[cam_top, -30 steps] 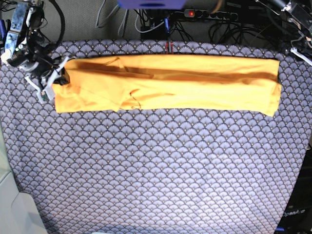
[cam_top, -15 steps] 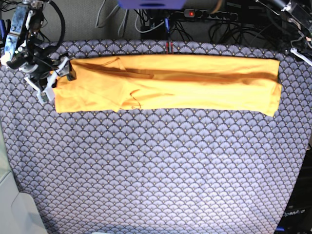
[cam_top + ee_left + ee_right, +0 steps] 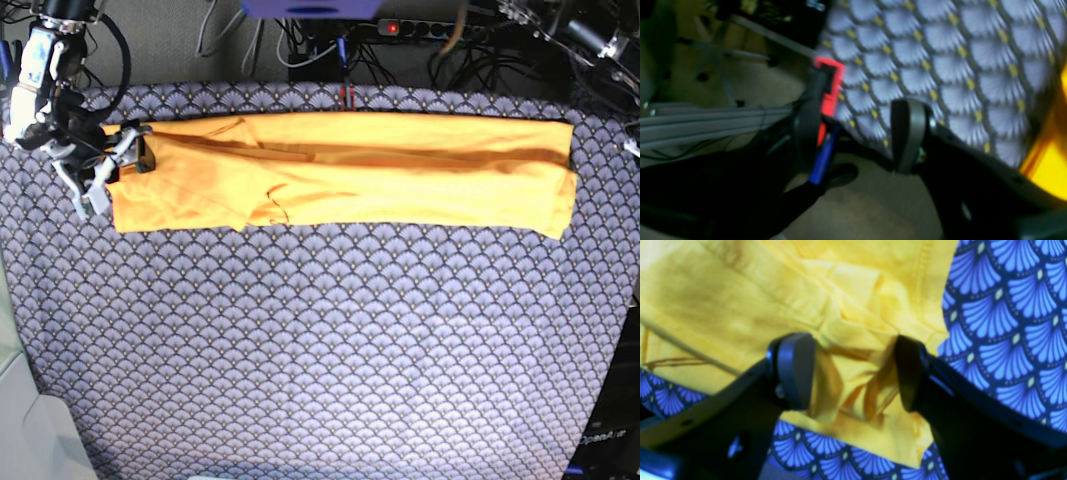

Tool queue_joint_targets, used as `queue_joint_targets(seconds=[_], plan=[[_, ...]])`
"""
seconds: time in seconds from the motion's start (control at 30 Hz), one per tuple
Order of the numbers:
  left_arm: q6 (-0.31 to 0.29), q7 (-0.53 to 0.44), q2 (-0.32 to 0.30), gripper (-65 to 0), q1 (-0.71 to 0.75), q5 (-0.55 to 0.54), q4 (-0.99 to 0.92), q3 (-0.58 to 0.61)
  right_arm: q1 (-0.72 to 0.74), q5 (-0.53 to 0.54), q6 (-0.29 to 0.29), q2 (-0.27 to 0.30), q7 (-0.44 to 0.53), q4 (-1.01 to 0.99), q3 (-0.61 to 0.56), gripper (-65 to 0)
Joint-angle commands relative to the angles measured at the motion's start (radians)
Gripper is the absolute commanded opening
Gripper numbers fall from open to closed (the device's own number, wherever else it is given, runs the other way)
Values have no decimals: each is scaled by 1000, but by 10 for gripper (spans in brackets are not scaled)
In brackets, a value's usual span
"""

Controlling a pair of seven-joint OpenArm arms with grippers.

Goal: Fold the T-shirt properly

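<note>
Right wrist view: my right gripper [image 3: 853, 373] gaping astride T-shirt [image 3: 780, 296] corner; left gripper [image 3: 857, 133] apart, empty; lifting may snag loose fabric, undoing fold

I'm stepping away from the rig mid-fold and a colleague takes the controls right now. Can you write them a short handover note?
Right gripper: jaws open, straddling the T-shirt at its end on the base view's left; no grip on the fabric.
Left gripper: jaws open, empty, over the edge of the patterned cloth near the shirt's other end.
T-shirt: lies flat as a long narrow band across the far part of the cloth.
Done: lengthwise folds, sleeves tucked in.
Left: fold the band across its length into a compact stack and smooth the rumpled end by the right gripper.
</note>
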Motion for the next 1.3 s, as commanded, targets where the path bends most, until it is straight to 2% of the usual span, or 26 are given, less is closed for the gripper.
queue_joint_targets(seconds=[0.0,0.13,0.37,0.5,0.63,0.73,0.83,0.93,1.1,1.27], plan=[[2,-14,-12,-298,-23,-12,14,2,3,6,0,12,6,10,2,-259],[2,12,12,-225,-64,-21,23,2,3,6,0,12,6,8,2,-259],[2,244,40,-222,-122,-21,77,79,8,6,0,12,5,8,0,-259],[2,313,90,-222,-135,-23,209,84,8,6,0,12,3,8,0,-259],[2,382,116,-222,-135,-23,330,171,8,6,0,12,3,8,0,-259],[2,388,139,-222,-136,-23,341,202,8,6,0,12,3,8,0,-259],[2,387,150,-222,-152,-21,274,239,8,6,0,12,3,8,0,-259],[2,384,150,-222,-178,-20,175,225,8,6,0,12,3,10,0,-259],[2,301,149,-222,-179,-18,66,213,8,6,0,12,3,10,0,-259],[2,296,149,-222,-179,-20,2,210,8,6,0,12,2,10,0,-259]])
